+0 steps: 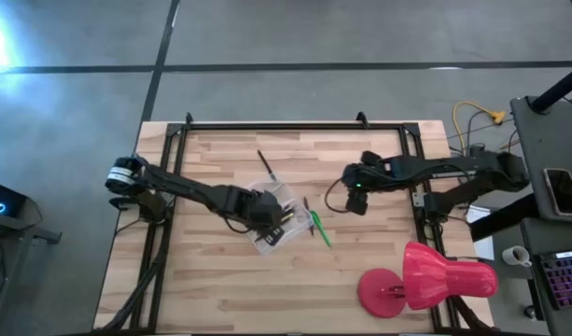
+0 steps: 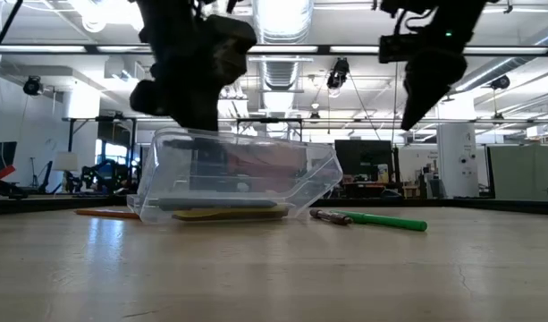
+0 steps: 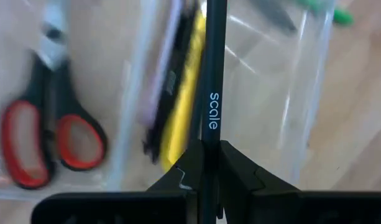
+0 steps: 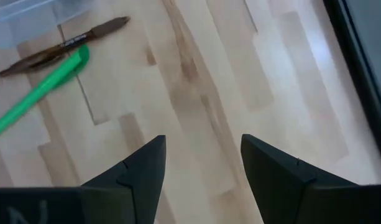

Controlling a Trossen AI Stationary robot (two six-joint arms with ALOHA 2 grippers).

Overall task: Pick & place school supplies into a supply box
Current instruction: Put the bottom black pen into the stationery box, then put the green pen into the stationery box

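the box (image 1: 274, 222) sits mid-tabletop (image 1: 220, 289), scissors (image 3: 44, 140) and a yellow pen (image 3: 181, 118) already inside. my left end effector (image 3: 204, 163) pinches a black pen (image 3: 212, 74) above it — held lengthwise to drop in, i judge. my right end effector (image 4: 202, 165), spread and empty, hovers near the green pen (image 4: 38, 93) and brown pen (image 4: 66, 45) outside — likely next.

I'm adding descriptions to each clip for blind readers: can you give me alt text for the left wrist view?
The left claw is shut on a thin black pen, holding it above a clear plastic box. Inside the box lie a yellow pen and a pale pink one; red-handled scissors show through its plastic, and a green pen lies on the wooden table beyond.
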